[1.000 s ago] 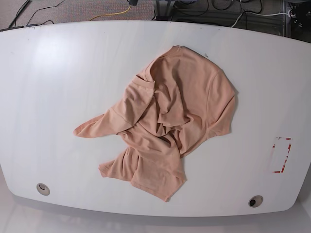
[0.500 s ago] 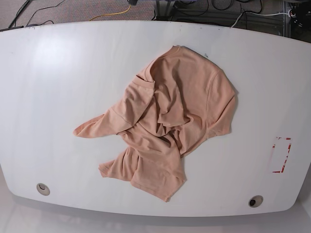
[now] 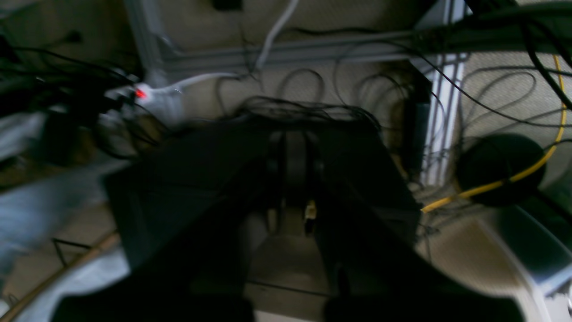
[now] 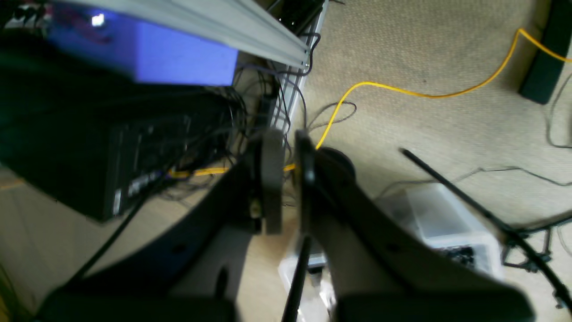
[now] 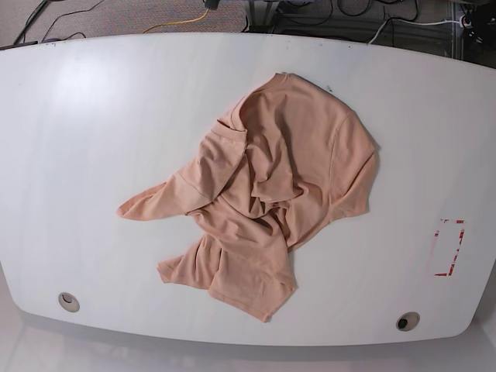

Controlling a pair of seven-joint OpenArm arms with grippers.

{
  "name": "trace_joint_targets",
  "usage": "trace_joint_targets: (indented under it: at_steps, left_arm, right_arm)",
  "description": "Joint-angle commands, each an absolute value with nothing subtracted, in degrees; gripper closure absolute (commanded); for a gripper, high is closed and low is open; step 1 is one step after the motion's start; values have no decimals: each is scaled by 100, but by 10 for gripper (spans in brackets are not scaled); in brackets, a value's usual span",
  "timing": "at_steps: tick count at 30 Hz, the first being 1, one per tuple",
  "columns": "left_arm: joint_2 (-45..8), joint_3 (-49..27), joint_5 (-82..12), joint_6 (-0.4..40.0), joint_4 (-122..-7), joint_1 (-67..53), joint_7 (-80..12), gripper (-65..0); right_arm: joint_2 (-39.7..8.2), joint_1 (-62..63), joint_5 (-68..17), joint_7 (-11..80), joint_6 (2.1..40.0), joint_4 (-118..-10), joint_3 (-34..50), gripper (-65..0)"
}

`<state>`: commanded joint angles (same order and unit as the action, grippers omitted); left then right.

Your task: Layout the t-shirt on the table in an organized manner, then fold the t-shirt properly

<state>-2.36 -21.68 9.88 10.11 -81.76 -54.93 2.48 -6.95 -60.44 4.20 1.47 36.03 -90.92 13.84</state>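
Right gripper (image 4: 289, 179): fingers pressed nearly together, only a thin slit between them, nothing pinched; it points at carpet, a yellow cable (image 4: 402, 91) and a clear bin (image 4: 440, 223) whose contents are too blurred to name. Left gripper (image 3: 295, 179): dark and blurred, fingers look close together, but I cannot tell whether they meet; behind it, tangled wires and a black box (image 3: 348, 179). Neither arm appears in the base view. There the t-shirt (image 5: 263, 194) lies crumpled near the middle of the table (image 5: 93, 132), one sleeve poking toward that view's left, hem bunched toward the near edge. Red tape mark (image 5: 449, 248) sits well apart, on that view's right.
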Motion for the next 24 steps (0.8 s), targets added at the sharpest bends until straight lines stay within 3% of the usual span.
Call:
trace_joint_targets:
  at_steps: [11, 24]
  left_arm:
    - [-318, -2059, 671, 1038, -9481, -6014, 350, 0]
    - [-275, -1826, 684, 1024, -9898, -6044, 280, 0]
  right_arm:
    - [-661, -6440, -63, 157, 3861, -9973, 1431, -41]
    - [-475, -6517, 8, 208, 4000, -10792, 1550, -42]
